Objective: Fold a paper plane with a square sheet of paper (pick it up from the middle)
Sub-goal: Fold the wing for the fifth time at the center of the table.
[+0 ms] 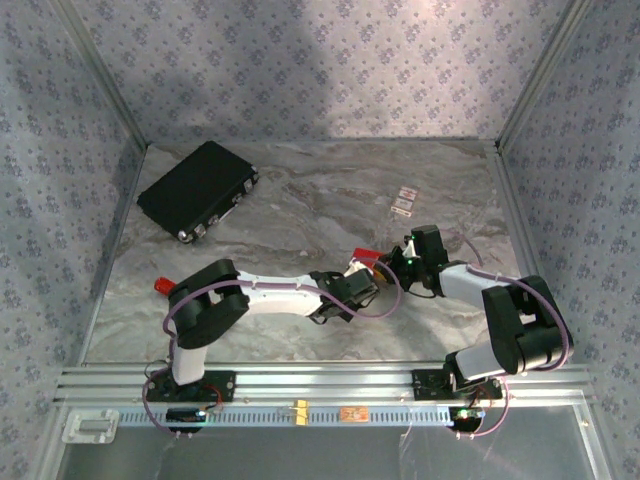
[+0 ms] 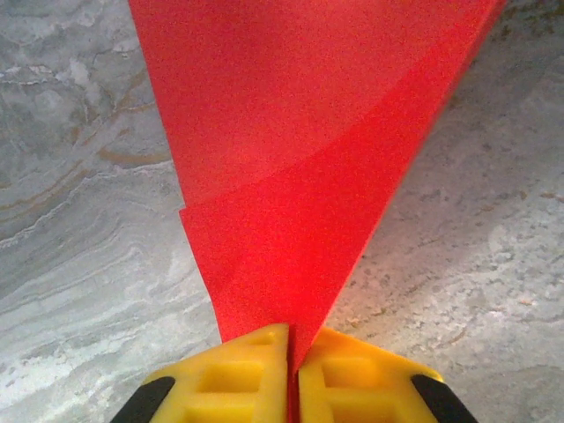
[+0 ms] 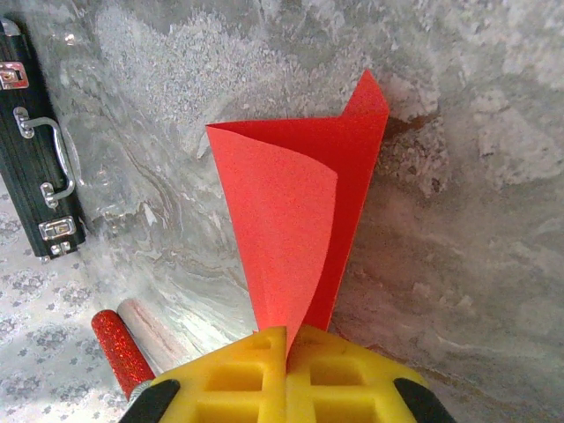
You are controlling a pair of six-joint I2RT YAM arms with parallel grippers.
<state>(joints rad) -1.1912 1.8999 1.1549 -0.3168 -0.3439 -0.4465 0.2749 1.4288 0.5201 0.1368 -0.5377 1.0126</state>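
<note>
My left fingers (image 2: 269, 366) are clamped on the narrow tip of the square sheet of paper (image 2: 300, 150). The sheet fans out ahead of them, with its creased edges running over bare counter (image 2: 79, 264) on both sides. My right fingers (image 3: 269, 357) pinch another corner, and ahead of them the sheet curls with its far edge lifted. Just left of the right fingers lies a red cylinder (image 3: 119, 348), with a black case (image 3: 35, 159) farther off. To their right the counter is open room.

Red paper (image 3: 291, 220) on a grey marbled counter (image 1: 330, 190)
Paper plain bright red; counter veined grey and white; left end effector (image 2: 291, 352) and right end effector (image 3: 286, 344) yellow with black corners; case (image 1: 195, 190) black (silver clasps); walls (image 1: 300, 60) blue-grey, small floral print.
</note>
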